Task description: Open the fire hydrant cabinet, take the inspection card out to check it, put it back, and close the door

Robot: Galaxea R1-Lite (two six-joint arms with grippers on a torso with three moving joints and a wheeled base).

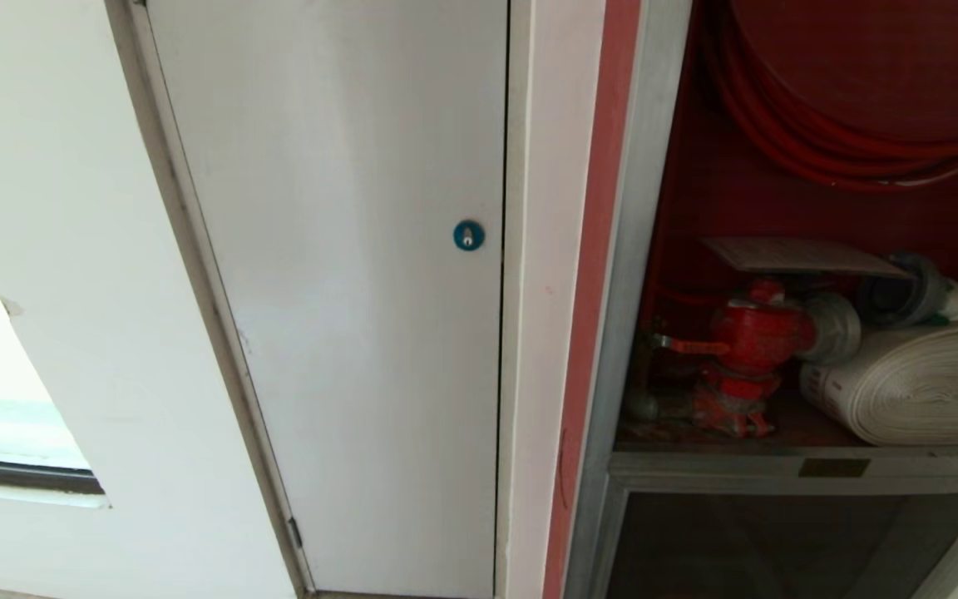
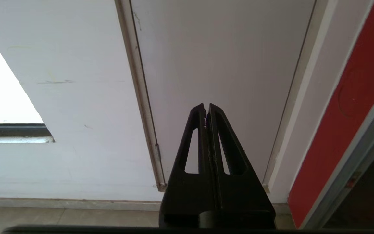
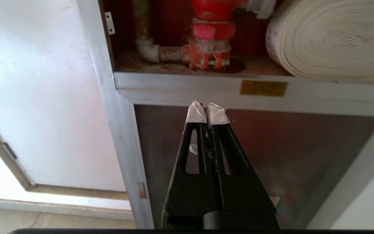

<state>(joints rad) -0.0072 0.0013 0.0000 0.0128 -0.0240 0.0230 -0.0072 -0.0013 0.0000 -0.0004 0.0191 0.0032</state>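
The red-lined metal fire hydrant cabinet with its silver frame (image 1: 637, 249) stands open beside the plain white door with a round blue lock (image 1: 346, 291); its lower glass door is in sight below the open shelf. Inside, the white rolled hose (image 1: 920, 387) lies beside the red hydrant valve (image 1: 749, 341), and the flat pale inspection card (image 1: 803, 256) rests above the valve. The left hand (image 2: 206, 106) and the right hand (image 3: 207, 109) are both pressed together, empty, low before the wall. I think the card may slide behind the valve if the hand pushes it.
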